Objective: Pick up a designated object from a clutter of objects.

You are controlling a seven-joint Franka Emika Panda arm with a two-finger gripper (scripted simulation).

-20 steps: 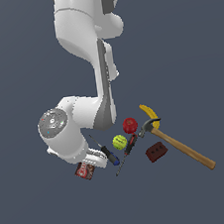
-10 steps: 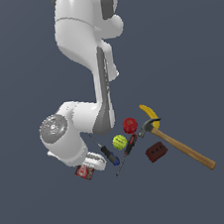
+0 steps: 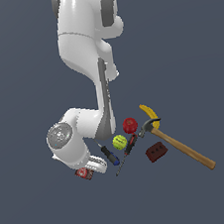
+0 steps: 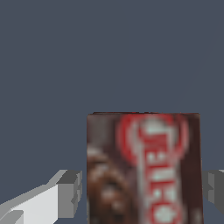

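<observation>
The designated object is a small dark red-brown box with a white and red label (image 4: pixel 144 170). It is in the lower half of the wrist view, lying flat between my two fingers. My gripper (image 4: pixel 142 192) is open and straddles it: one finger (image 4: pixel 70 192) stands a thin gap from one side, and the other finger (image 4: pixel 214 188) is right at the opposite side. In the exterior view the gripper (image 3: pixel 87 168) is low over the box (image 3: pixel 83 173), which is mostly hidden under the hand at the clutter's left end.
To the exterior view's right of the box lie a blue-handled screwdriver (image 3: pixel 110 156), a red-handled screwdriver (image 3: pixel 130 144), a yellow-green ball (image 3: pixel 120 142), a red ball (image 3: pixel 130 125), a banana (image 3: pixel 149 113), a dark red block (image 3: pixel 157 152) and a wooden-handled hammer (image 3: pixel 181 147).
The arm has lowered onto the box, and the hand now covers more of it. The other objects have not moved.
</observation>
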